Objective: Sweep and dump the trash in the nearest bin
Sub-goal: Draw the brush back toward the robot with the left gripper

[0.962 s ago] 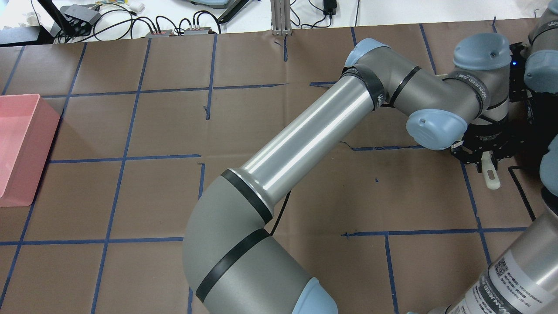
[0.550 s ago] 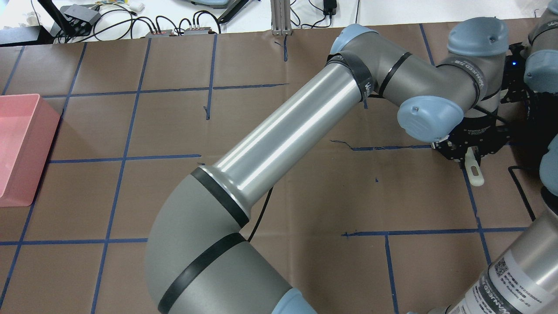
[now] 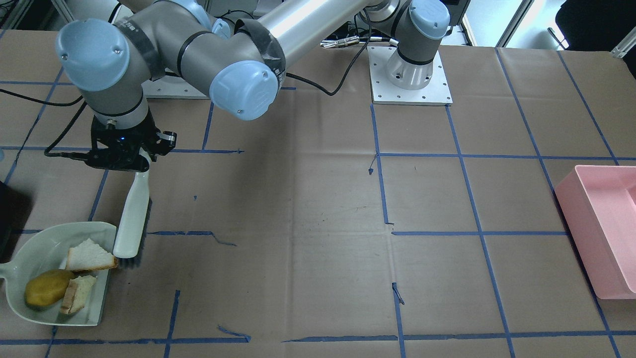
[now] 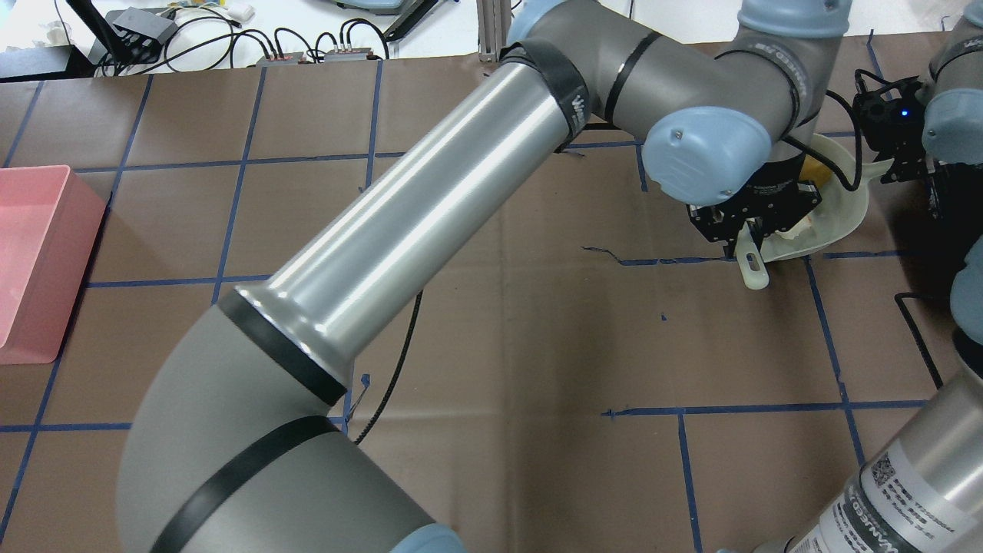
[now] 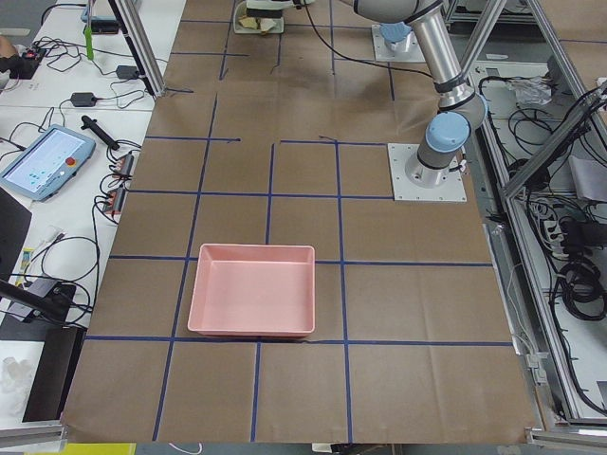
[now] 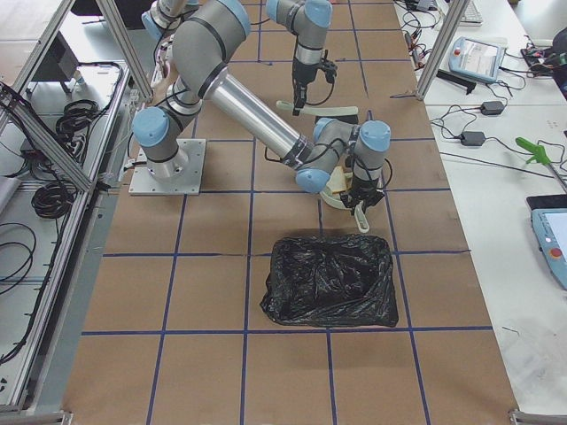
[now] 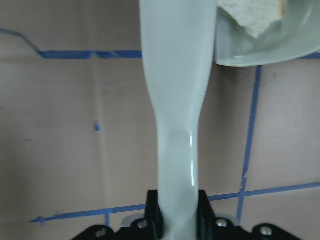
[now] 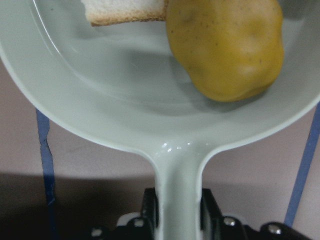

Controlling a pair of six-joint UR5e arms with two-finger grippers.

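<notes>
My left gripper [image 3: 130, 156] reaches across the table and is shut on the white handle of a brush [image 3: 133, 219]. The brush's dark bristles hang in the air, clear of a pale green dustpan [image 3: 30, 243]. In the pan lie two white bread pieces [image 3: 89, 257] [image 3: 77, 294] and a yellow potato [image 3: 47, 294]. My right gripper [image 8: 177, 210] is shut on the dustpan handle [image 8: 177, 175]. The potato [image 8: 225, 47] and a bread piece [image 8: 125, 12] show close in that wrist view. The left wrist view shows the brush handle [image 7: 177, 100].
A black bag-lined bin [image 6: 332, 279] stands right beside the dustpan. A pink bin [image 3: 601, 233] sits at the table's opposite end, and it also shows in the overhead view [image 4: 31, 261]. Brown paper with blue tape lines covers the table [image 3: 318, 223].
My left arm has raised the brush and swung it mainly leftward in the overhead view. The dustpan now shows beside the gripper there. The right arm has stayed put.
</notes>
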